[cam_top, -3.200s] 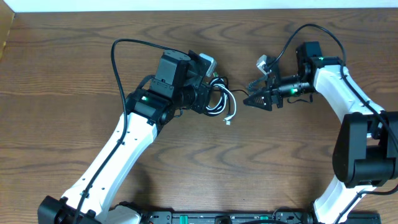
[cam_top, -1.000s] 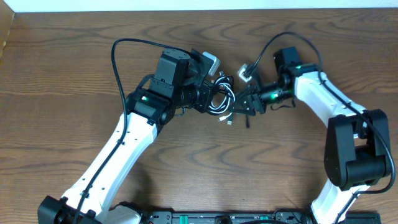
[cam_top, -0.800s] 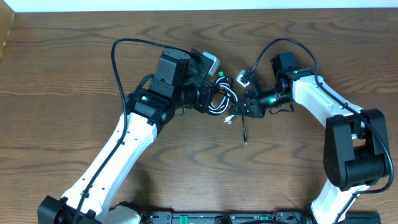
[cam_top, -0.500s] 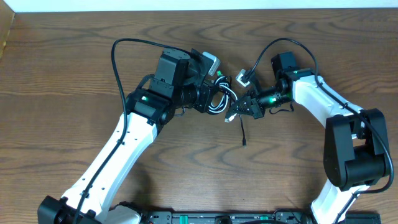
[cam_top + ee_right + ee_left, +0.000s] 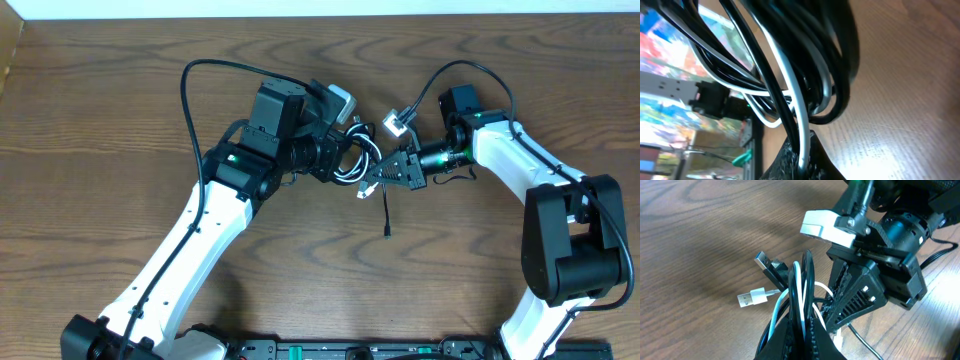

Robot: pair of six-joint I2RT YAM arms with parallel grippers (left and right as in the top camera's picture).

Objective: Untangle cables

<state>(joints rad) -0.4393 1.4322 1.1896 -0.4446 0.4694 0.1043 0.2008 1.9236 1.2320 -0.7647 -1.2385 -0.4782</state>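
Left gripper [image 5: 802, 334]: nearest the left wrist lens, pressed together on the cables [image 5: 804, 287], which rise out of its fingers as a tight, upright loop of mixed strands.
White cable [image 5: 796, 282]: threaded through that loop. Its white plug [image 5: 746, 299] sticks out sideways, well above the table [image 5: 695, 235].
Black cable [image 5: 808, 262]: forms the outer turns of the loop. A black plug [image 5: 766, 263] pokes out just beyond the white plug.
Right gripper [image 5: 831, 310]: its tips meet the far side of the loop, facing the left gripper, with the jaws drawn into a narrow wedge. In the right wrist view a white strand and a black strand run straight down into the pinch.
Loose tail [image 5: 386, 232]: from overhead, a thin black end trails from the right gripper toward the table's front edge.
Wrist camera [image 5: 827, 222]: a white housing sits above the right gripper, farthest back.
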